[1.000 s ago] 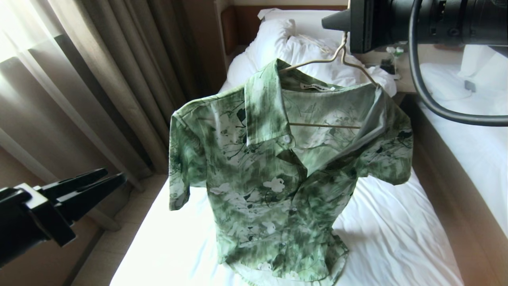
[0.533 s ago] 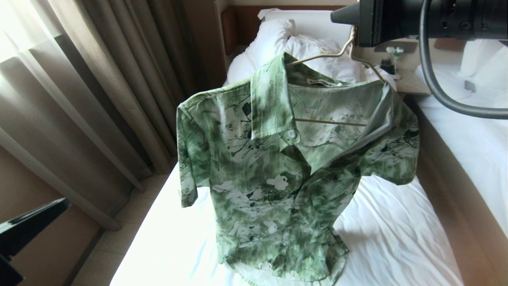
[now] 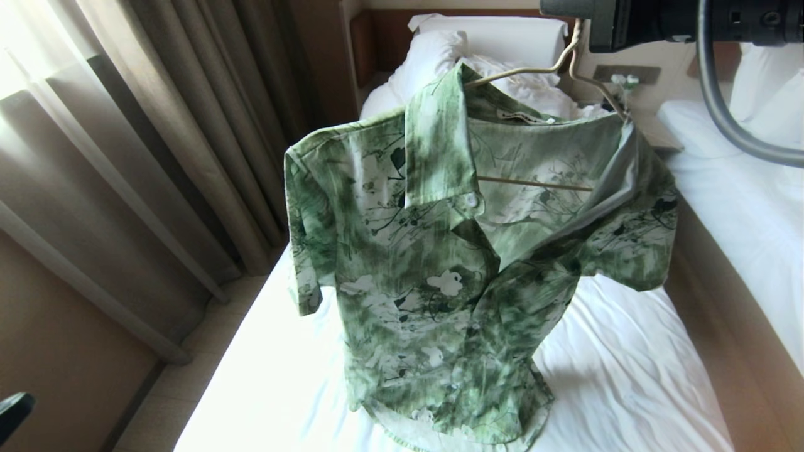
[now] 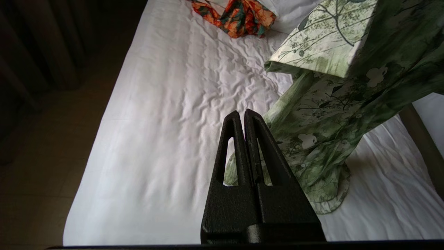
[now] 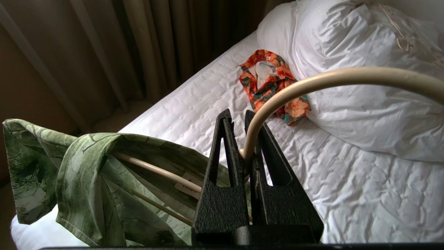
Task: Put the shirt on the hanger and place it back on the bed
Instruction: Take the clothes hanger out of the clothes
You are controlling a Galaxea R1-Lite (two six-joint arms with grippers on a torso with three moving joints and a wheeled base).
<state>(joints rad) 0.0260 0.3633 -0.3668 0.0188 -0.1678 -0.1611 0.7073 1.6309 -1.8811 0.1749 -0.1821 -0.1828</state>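
Note:
The green flowered shirt (image 3: 452, 270) hangs on the cream hanger (image 3: 534, 69) above the bed (image 3: 628, 376), and its hem rests crumpled on the sheet (image 4: 326, 194). My right gripper (image 3: 565, 9) is at the top edge of the head view. In the right wrist view this gripper (image 5: 238, 113) is shut on the hanger (image 5: 329, 78) where the hook meets the neck, with the shirt (image 5: 86, 163) draped below. My left gripper (image 4: 241, 113) is shut with nothing in it, well above the bed's near left side. Only a black tip of it (image 3: 12, 408) shows in the head view.
An orange patterned garment (image 5: 270, 83) lies on the sheet by the white pillows (image 3: 440, 56). Another thin wire hanger (image 5: 399, 31) lies on the pillow. Curtains (image 3: 157, 125) hang left of the bed. A second white bed (image 3: 754, 207) stands to the right.
My right gripper has carried the hanger and shirt up and to the right. My left gripper has shut and moved toward the bottom-left corner, almost out of the head view.

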